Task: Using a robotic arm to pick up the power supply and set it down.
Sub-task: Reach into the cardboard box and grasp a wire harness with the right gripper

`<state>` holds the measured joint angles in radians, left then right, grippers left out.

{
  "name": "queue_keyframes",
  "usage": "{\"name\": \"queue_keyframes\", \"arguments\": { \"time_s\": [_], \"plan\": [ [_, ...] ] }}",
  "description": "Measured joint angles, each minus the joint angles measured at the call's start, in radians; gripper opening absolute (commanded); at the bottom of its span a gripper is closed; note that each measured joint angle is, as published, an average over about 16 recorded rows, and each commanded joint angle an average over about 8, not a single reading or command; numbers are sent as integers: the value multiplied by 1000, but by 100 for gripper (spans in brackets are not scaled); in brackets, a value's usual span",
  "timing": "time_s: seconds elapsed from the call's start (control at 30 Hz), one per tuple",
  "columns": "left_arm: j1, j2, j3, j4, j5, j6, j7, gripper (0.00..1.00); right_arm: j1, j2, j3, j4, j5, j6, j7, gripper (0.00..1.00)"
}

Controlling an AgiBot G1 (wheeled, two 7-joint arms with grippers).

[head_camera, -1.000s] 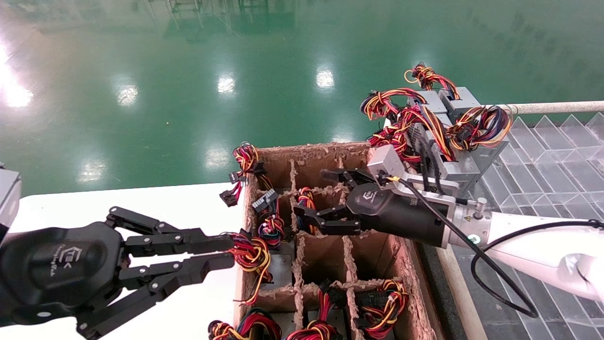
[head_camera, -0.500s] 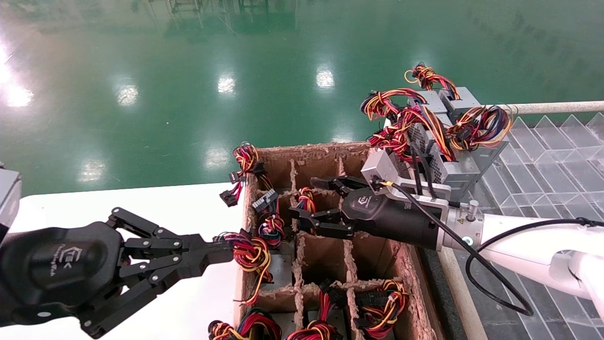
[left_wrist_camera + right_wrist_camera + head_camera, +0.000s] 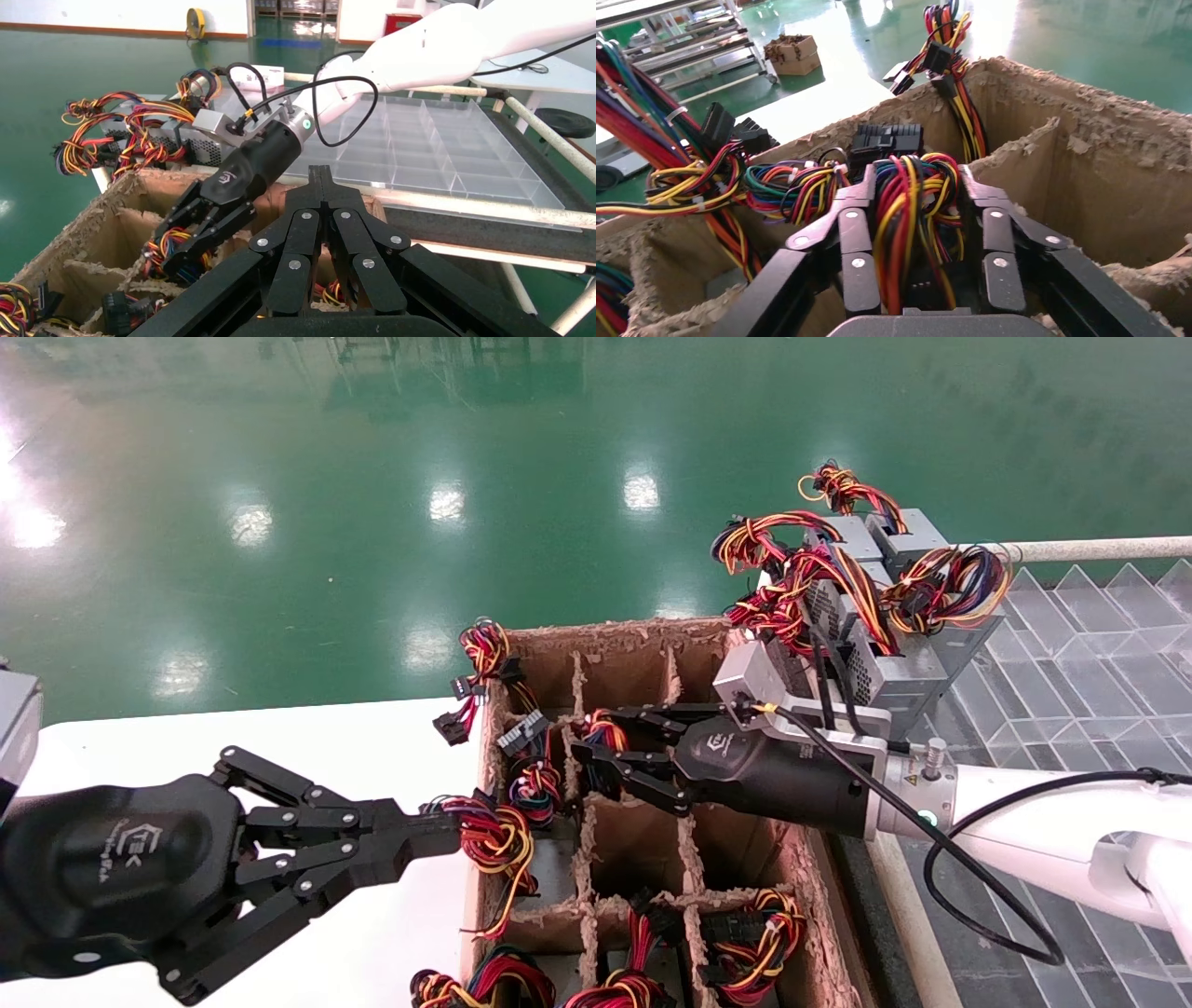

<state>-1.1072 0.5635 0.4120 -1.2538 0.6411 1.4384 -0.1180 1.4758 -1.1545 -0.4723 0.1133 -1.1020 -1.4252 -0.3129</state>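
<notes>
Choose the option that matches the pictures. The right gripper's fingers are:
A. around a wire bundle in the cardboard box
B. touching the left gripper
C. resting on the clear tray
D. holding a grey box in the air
A: the right wrist view shows the right gripper straddling a red, yellow and black wire bundle inside the divided cardboard box.

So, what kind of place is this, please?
Probably a factory or warehouse floor: a glossy green floor, a divided cardboard box of wired power supplies, more stacked power supplies, and clear trays beside it.
</notes>
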Motion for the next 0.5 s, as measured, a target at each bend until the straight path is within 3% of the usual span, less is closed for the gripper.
{"name": "queue_keyframes", "arguments": {
  "time_s": [0.5],
  "plan": [
    [0, 0, 0, 0, 0, 0, 0, 0, 31, 17, -5, -30, -8, -41, -33, 0]
  ]
}}
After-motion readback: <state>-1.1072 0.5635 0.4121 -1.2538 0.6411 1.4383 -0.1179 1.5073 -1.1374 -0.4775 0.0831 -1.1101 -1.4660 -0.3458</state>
